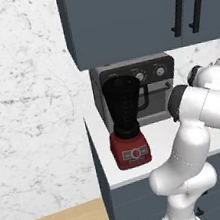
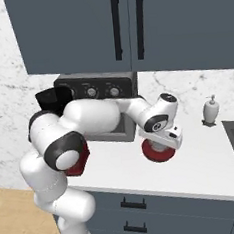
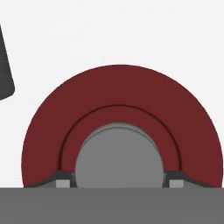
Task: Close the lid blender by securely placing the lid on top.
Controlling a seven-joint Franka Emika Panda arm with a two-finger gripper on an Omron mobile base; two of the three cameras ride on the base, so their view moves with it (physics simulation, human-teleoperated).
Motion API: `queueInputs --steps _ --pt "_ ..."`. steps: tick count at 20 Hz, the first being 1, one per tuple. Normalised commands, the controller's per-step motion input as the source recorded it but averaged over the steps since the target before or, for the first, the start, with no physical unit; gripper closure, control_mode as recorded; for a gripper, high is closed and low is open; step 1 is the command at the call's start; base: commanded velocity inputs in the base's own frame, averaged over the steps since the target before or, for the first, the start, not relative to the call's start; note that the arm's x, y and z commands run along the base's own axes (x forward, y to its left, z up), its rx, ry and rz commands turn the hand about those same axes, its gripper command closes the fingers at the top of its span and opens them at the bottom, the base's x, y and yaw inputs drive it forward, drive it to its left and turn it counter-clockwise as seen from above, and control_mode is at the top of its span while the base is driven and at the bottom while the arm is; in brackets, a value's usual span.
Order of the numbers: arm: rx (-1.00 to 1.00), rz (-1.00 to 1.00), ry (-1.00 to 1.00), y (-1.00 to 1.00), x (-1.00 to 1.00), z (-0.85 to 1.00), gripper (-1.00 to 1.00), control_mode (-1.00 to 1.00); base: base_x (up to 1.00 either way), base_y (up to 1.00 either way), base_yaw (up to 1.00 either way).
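The hand (image 3: 119, 183) is clamped on the grey knob of the round red lid (image 3: 118, 92), lying flat on the white surface (image 2: 203, 166) with open room around, well apart from the red-based, dark-jarred blender (image 1: 126, 124) near the surface's left edge.

Blender (image 1: 127, 124) jar mouth open, cabinet (image 1: 117, 19) close overhead; toaster oven (image 1: 149, 87) just behind; bare counter (image 2: 203, 161) right of lid (image 2: 157, 150).
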Motion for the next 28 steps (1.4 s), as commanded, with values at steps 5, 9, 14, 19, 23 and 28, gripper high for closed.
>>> queueInputs --steps 5,9,14,19,23,28 --pt "0.04 0.00 -0.18 0.35 -0.90 0.93 1.00 -1.00 0.00 0.00 0.00" --pt "0.00 0.00 -0.13 0.45 -0.74 1.00 1.00 -1.00 0.00 0.00 0.00" --pt "0.00 0.00 -0.08 0.70 -0.43 1.00 1.00 -1.00 0.00 0.00 0.00" --pt "0.00 0.00 -0.06 0.93 -0.33 1.00 1.00 -1.00 0.00 0.00 0.00" --pt "0.00 0.00 -0.03 1.00 -0.18 1.00 1.00 -1.00 0.00 0.00 0.00" --pt "0.00 0.00 -0.04 0.98 -0.01 1.00 1.00 -1.00 0.00 0.00 0.00"
